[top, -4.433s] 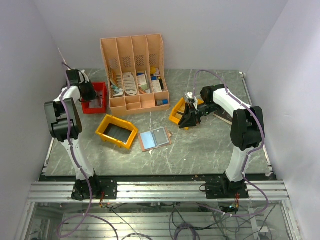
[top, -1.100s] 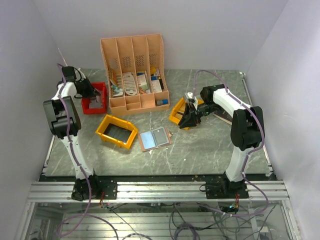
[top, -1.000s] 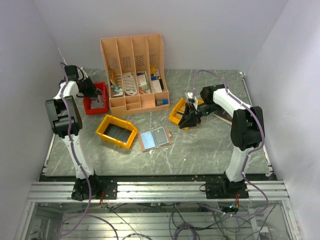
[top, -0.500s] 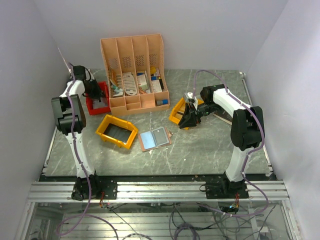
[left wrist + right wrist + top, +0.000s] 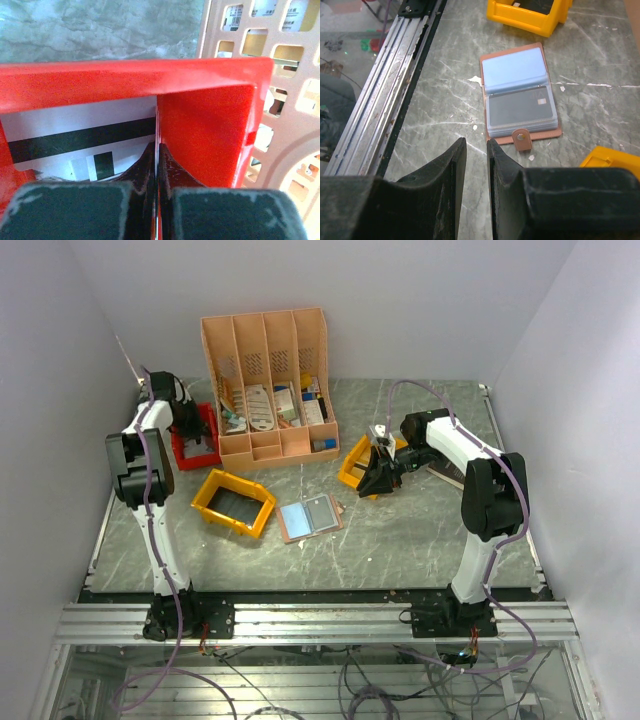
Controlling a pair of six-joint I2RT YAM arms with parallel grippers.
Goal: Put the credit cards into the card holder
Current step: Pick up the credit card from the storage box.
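I hold one credit card [image 5: 156, 117] with left gripper [image 5: 156, 150] | right gripper [image 5: 476, 150] narrow, empty | card holder [image 5: 519, 95] open, loading remains

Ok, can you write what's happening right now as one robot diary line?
left gripper: shut on credit card in red bin | right gripper: open, empty, near card holder | card holder: lying open

The bench [image 5: 420, 530] is a grey-green marbled slab. A card holder [image 5: 309, 516] lies open and flat near its middle, clear pockets facing up. Just left of it stands a yellow bin [image 5: 234, 502]; a second yellow bin [image 5: 354, 462] sits to the right and farther back. At the back stands a peach desk organiser [image 5: 272, 390], with a red bin [image 5: 207, 430] just beside it on the left. A dark flat thing [image 5: 447, 475], perhaps a book, lies at the right, mostly hidden.
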